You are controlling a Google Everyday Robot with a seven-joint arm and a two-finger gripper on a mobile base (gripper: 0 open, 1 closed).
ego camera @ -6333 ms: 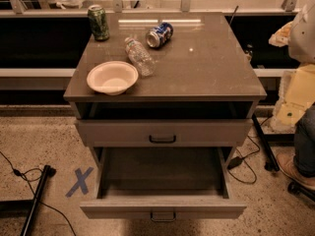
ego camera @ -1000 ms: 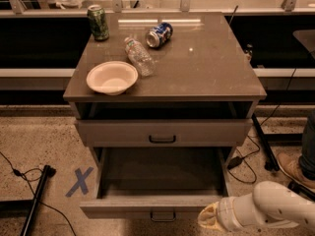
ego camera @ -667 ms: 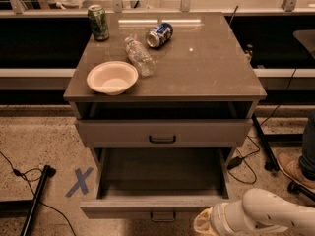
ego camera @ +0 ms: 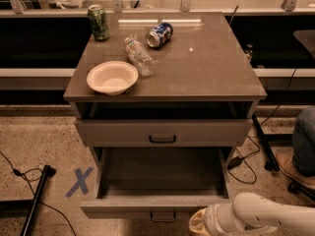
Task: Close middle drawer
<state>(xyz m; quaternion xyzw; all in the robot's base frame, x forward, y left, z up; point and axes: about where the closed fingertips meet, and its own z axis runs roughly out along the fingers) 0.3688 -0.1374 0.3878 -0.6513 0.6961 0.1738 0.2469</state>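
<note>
The middle drawer (ego camera: 123,208) is pulled far out of the grey cabinet, its deep grey-brown tray (ego camera: 160,173) open and nothing showing inside. Its small dark bar handle (ego camera: 162,215) sits on the wide flat front at the bottom of the camera view. My gripper (ego camera: 198,223) is at the end of the white arm (ego camera: 251,214), low at the bottom right. It is just in front of the drawer front, right of the handle. The topmost drawer front (ego camera: 162,132) above is shut.
On the cabinet top (ego camera: 211,68) stand a white bowl (ego camera: 112,76), a lying plastic bottle (ego camera: 139,57), a lying blue can (ego camera: 159,35) and an upright green can (ego camera: 98,22). Blue tape X (ego camera: 79,182) and a dark pole (ego camera: 35,200) are on the left floor. Cables and a person's leg (ego camera: 304,146) are at right.
The arm came down from the right side to the drawer front. Over the last second the gripper slid slightly left and lower along it. The drawer has not moved.
</note>
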